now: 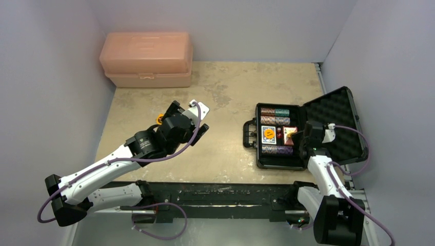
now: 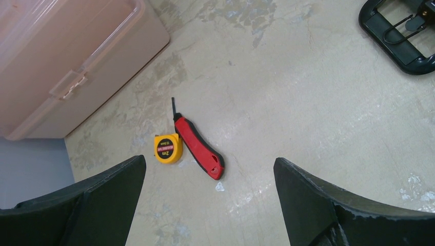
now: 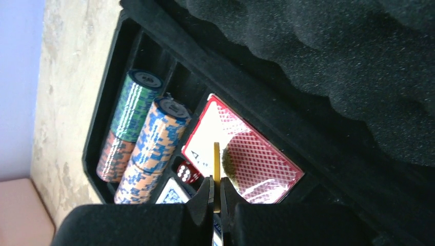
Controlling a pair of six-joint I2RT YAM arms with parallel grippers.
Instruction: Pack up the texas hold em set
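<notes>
Case (image 1: pixel 336 114) open: chips (image 1: pixel 274 113), decks (image 1: pixel 269 135), dice (image 3: pixel 188 171) inside; right pincer (image 3: pixel 216 181) clamps disc (image 3: pixel 217 159); left pincer (image 2: pixel 209 163) agape.

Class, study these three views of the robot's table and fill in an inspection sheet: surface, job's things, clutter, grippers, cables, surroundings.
surface: mottled beige table, worn patches.
job's things: black case open at right, foam lid laid back; chip rows, red deck and red die inside.
clutter: yellow tape measure beside red utility knife; peach toolbox shut, far left corner.
grippers: left gripper open above knife and tape measure; right gripper shut on a thin disc, edge-on, over the case.
cables: purple cables looped along both arms.
surroundings: plain pale walls on three sides.
</notes>
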